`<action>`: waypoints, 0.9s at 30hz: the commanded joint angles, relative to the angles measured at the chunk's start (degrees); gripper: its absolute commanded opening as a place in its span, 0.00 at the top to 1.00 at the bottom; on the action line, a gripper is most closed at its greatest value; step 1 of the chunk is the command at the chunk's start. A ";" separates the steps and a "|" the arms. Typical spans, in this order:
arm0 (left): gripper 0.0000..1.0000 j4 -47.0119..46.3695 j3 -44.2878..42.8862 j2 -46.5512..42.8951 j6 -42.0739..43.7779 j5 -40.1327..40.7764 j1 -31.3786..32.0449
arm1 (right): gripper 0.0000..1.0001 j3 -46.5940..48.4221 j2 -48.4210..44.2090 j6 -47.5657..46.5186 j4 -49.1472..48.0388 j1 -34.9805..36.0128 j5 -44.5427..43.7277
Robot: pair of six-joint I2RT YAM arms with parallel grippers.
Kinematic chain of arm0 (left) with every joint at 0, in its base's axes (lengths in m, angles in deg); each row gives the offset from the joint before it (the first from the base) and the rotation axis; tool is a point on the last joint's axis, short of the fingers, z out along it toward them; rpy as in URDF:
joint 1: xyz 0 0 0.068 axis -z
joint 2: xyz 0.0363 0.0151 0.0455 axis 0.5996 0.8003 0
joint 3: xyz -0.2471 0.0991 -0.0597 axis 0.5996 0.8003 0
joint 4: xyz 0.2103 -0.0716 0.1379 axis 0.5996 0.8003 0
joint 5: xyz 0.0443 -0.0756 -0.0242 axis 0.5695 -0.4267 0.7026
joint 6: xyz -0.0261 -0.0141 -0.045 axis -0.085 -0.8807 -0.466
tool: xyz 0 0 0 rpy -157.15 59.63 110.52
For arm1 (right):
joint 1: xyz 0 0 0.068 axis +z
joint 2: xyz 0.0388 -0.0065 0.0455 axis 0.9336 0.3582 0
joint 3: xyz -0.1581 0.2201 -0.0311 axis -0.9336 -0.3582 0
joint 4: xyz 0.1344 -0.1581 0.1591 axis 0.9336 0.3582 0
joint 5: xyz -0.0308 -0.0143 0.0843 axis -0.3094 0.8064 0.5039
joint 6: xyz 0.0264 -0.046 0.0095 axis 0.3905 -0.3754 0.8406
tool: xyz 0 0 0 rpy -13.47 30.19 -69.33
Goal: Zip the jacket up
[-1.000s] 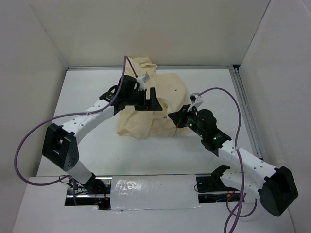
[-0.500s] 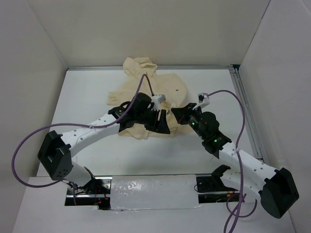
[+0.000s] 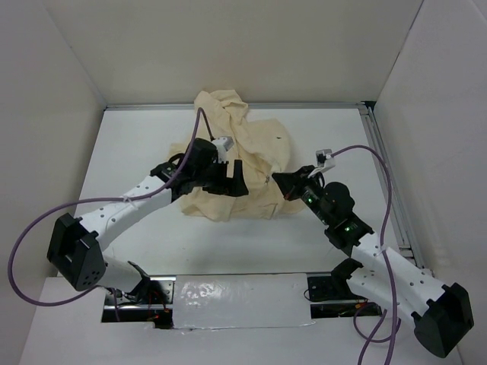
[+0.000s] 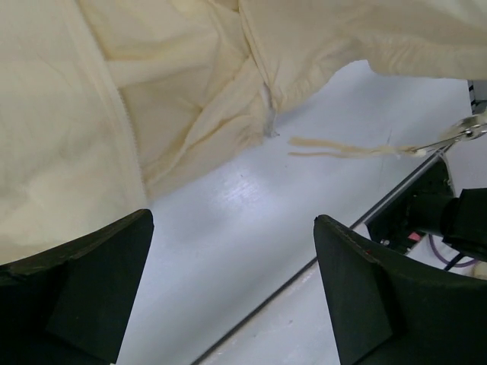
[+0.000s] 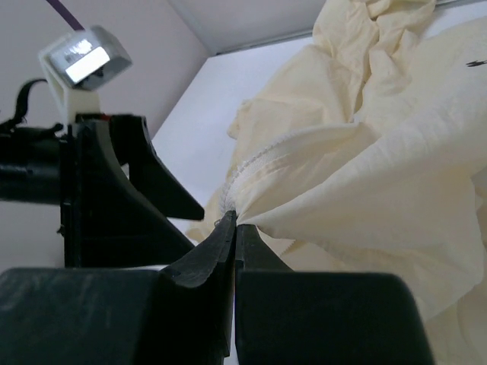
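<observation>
The left arm [image 3: 125, 207] and right arm [image 3: 392, 266] are white with black joints, black wedge fingers [image 4: 84, 296], purple cables [image 3: 199, 122] and white wrist cameras [image 3: 223, 143].

Fixed overhead view from behind, two close wrist views, jacket [image 3: 255, 148] common to all.

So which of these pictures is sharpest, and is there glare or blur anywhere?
Top view: sharp, evenly lit, glare only on the shiny tape at the near edge. Left wrist view: soft sheen on the table, jacket crisp. Right wrist view: the right gripper looms dark and soft.
</observation>
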 commanded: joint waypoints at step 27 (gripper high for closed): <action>0.20 2.83 6.26 17.85 -1.75 15.49 -1.22 | 1.00 0.22 1.21 -0.35 12.52 -1.79 -2.59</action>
